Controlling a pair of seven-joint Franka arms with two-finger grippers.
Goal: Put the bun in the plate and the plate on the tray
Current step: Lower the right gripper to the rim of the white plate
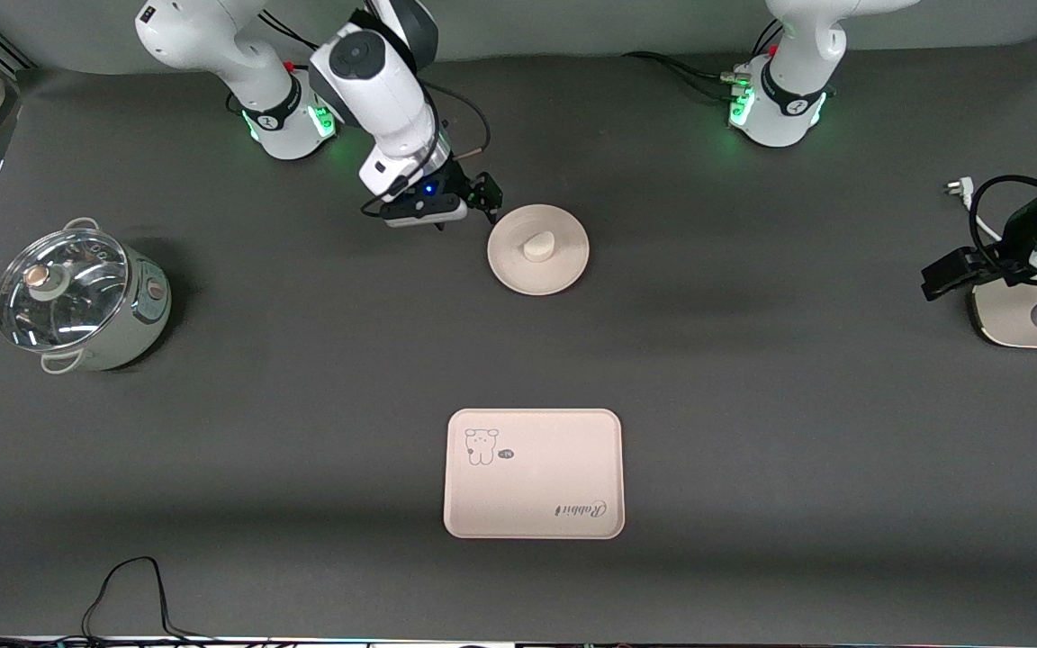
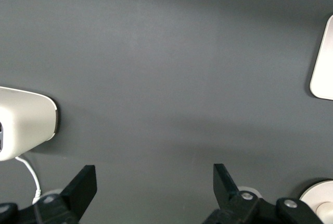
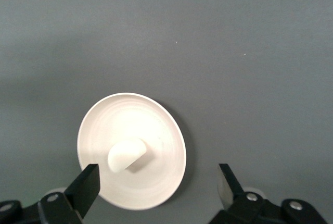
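The off-white bun (image 1: pixel 537 245) lies in the round cream plate (image 1: pixel 563 270), toward the robots' side of the table. The pale tray (image 1: pixel 534 473) with the "Rabbit" print lies empty, nearer to the front camera than the plate. My right gripper (image 1: pixel 482 196) is open and empty, high beside the plate on the right arm's side. In the right wrist view its fingers (image 3: pixel 89 182) straddle the plate's rim (image 3: pixel 156 125), with the bun (image 3: pixel 125 155) just ahead. My left gripper (image 1: pixel 943 274) waits open and empty at the left arm's end of the table, over bare table (image 2: pixel 153 177).
A white pot with a glass lid (image 1: pixel 77 301) stands at the right arm's end. A white device (image 1: pixel 1014 317) sits under the left arm, also in the left wrist view (image 2: pixel 26 125). A plug (image 1: pixel 958 187) and a black cable (image 1: pixel 131 589) lie at the table's edges.
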